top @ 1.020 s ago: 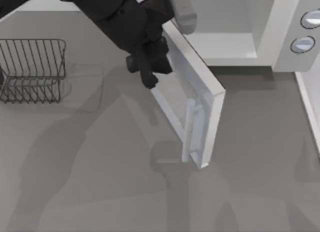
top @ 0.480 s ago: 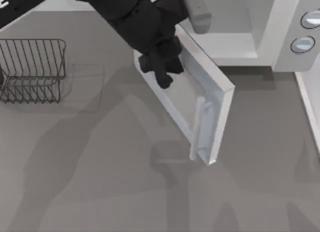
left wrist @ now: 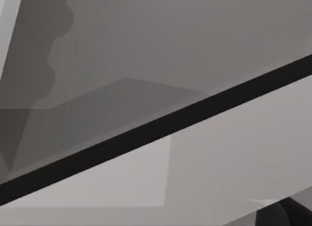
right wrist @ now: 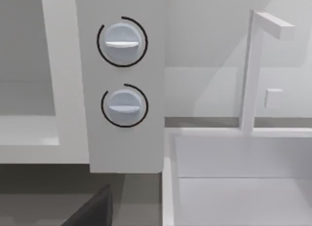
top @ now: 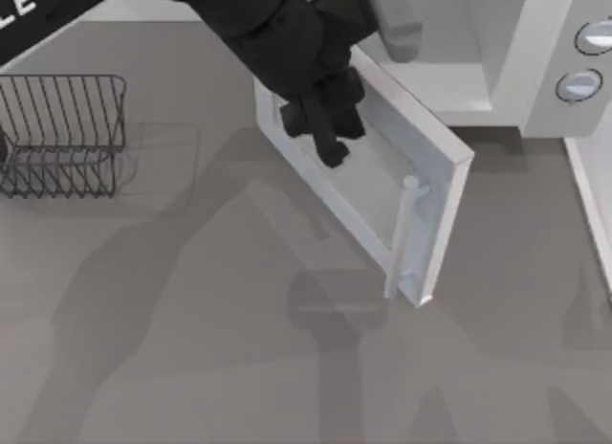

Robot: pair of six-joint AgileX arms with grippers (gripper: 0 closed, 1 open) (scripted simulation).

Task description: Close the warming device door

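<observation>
The left arm [top: 277, 33] is a bulky matt black shape built of rounded, faceted housings that narrow toward the left gripper [top: 330, 143], itself black, ending in short stubby fingers. A light-grey cylindrical link [top: 387, 23] lies along its right side. At the far left, a black link [top: 48, 13] carries white capital letters, partly cut off, with a red mark beside them, perhaps part of a logo. No cables or screws can be made out

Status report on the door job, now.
Left gripper against the white-framed door, window side. Door part open off the white boxy microwave. Nothing blocking the swing.
</observation>
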